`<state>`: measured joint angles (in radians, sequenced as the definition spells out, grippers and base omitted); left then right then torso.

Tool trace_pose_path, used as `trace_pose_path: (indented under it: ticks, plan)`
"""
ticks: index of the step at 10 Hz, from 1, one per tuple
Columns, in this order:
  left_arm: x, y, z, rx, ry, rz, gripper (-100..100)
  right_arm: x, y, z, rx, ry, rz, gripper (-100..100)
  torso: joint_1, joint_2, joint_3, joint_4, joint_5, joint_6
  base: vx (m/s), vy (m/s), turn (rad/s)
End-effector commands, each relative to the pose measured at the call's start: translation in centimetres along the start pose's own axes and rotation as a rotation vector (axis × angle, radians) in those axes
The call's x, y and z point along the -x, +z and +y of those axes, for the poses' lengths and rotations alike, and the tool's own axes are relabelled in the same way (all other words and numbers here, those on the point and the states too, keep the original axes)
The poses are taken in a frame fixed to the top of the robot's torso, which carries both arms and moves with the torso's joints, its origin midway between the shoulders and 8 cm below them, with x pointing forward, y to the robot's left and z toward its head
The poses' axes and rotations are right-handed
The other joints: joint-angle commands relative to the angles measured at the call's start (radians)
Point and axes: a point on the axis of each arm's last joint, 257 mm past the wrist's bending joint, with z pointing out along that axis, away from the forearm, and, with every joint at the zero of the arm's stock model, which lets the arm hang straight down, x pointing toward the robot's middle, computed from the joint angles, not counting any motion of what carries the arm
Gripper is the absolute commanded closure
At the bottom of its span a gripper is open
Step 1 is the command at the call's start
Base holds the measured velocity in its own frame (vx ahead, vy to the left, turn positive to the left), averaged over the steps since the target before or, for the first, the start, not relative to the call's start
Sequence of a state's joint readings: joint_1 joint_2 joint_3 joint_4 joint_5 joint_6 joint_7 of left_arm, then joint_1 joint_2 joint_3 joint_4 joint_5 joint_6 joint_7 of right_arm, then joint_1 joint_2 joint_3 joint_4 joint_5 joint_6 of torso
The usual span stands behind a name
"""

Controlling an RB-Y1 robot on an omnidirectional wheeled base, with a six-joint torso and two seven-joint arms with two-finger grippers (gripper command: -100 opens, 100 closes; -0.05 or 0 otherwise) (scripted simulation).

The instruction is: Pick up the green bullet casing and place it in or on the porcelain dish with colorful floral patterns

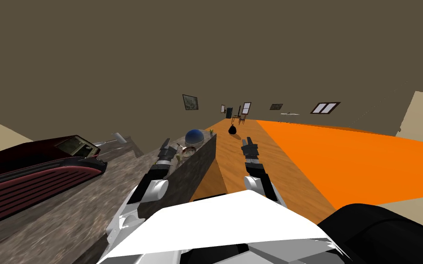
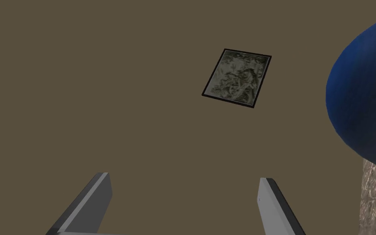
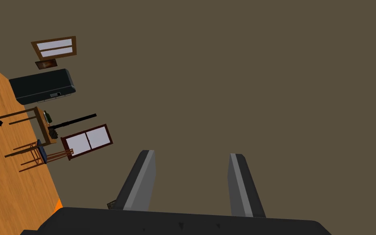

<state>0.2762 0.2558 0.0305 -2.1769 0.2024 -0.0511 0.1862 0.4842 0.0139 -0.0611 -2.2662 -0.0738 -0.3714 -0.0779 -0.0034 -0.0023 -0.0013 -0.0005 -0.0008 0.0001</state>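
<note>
Where the left arm reaches over the stone-patterned counter (image 1: pixel 68 206), the left gripper (image 1: pixel 165 144) hangs just above the counter's top, close beside the patterned dish (image 1: pixel 188 150). The dish lies on the counter between that gripper and a blue sphere (image 1: pixel 195 136), which stands just behind it toward the counter's far end.

Left wrist view: the two fingers (image 2: pixel 97 196) stand wide apart with nothing between them. They point at a brown wall bearing a framed picture (image 2: pixel 237 77), and the blue sphere bulges in from one side above a strip of the counter.

A small greenish thing (image 1: pixel 211 132) sits at the counter's far corner, beyond the sphere. It is too small to tell whether it is the casing.

The right gripper (image 1: pixel 248 141) is held out over the wooden floor (image 1: pixel 233 165), well apart from the counter. Its fingers (image 3: pixel 142 179) are likewise parted and hold nothing.

Also labelled:
- a dark red ribbed object (image 1: pixel 36 176) lying on the counter's near left part;
- a black rounded object (image 1: pixel 232 130) on the floor ahead;
- an orange area (image 1: pixel 343 160) of floor to the right.
</note>
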Motion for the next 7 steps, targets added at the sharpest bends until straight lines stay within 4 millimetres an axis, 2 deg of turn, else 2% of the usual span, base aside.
trace_pose_path:
  ticks: [1, 4, 7]
  plan:
    - [0.1, 0.3, 0.7, 0.03, -0.023, 0.003, -100, 0.0, 0.0, 0.0, 0.0, 0.0, 0.0, 0, 0.0, 0.0, 0.0, 0.0, 0.0, 0.0, 0.029, -0.038, -0.013]
    - [0.1, 1.6, 1.7, 0.096, -0.109, 0.025, -100, 0.0, 0.0, 0.0, 0.0, 0.0, 0.0, 0, 0.001, 0.0, 0.0, 0.0, 0.0, 0.0, 0.032, -0.044, -0.024]
    - [0.2, 2.1, 3.1, 0.163, -0.151, 0.028, -100, 0.0, 0.0, 0.0, 0.0, 0.0, 0.0, 0, 0.0, 0.0, 0.0, 0.0, 0.0, 0.0, 0.034, -0.04, -0.022]
